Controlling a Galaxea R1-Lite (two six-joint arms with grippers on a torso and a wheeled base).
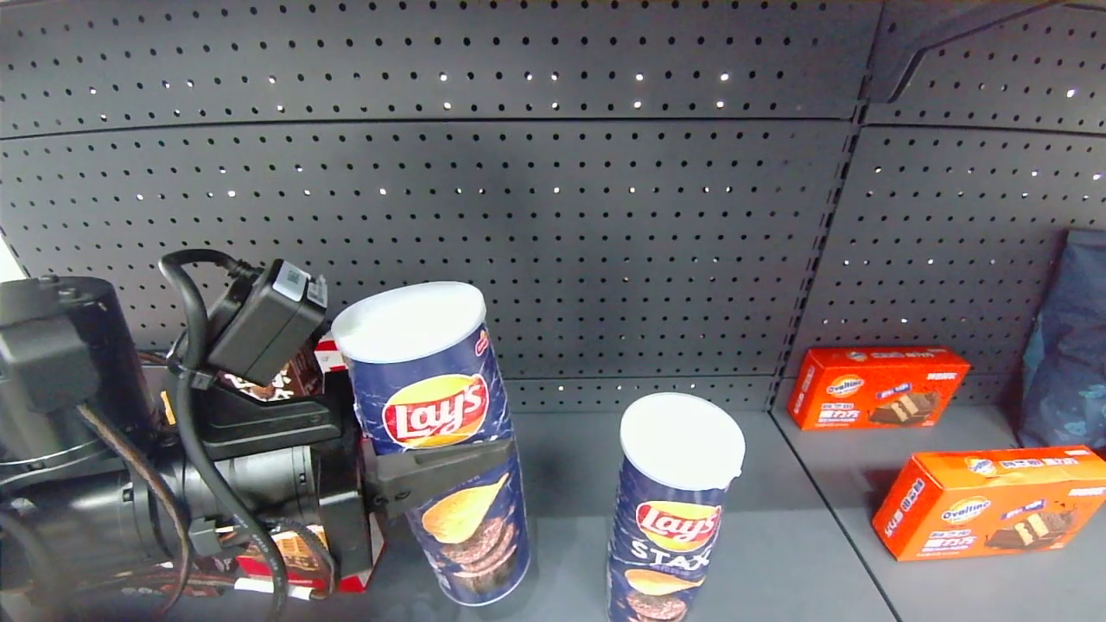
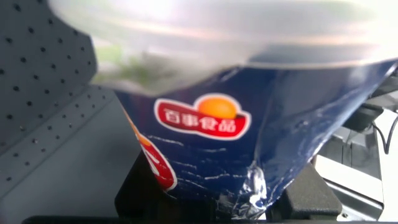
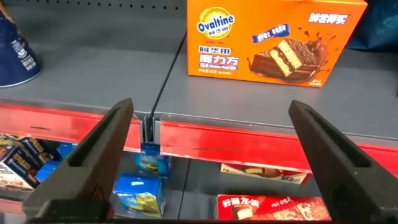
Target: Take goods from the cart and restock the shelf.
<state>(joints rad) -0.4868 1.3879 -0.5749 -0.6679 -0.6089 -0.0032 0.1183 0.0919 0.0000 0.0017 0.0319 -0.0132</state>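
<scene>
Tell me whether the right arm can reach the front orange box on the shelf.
Probably yes. The right gripper is open and faces the orange box across the shelf's red edge, with nothing between them.

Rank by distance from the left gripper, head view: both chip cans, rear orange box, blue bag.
1. Held chip can, in left gripper.
2. Standing chip can, just right.
3. Rear orange box, right bay.
4. Blue bag, far right.
</scene>
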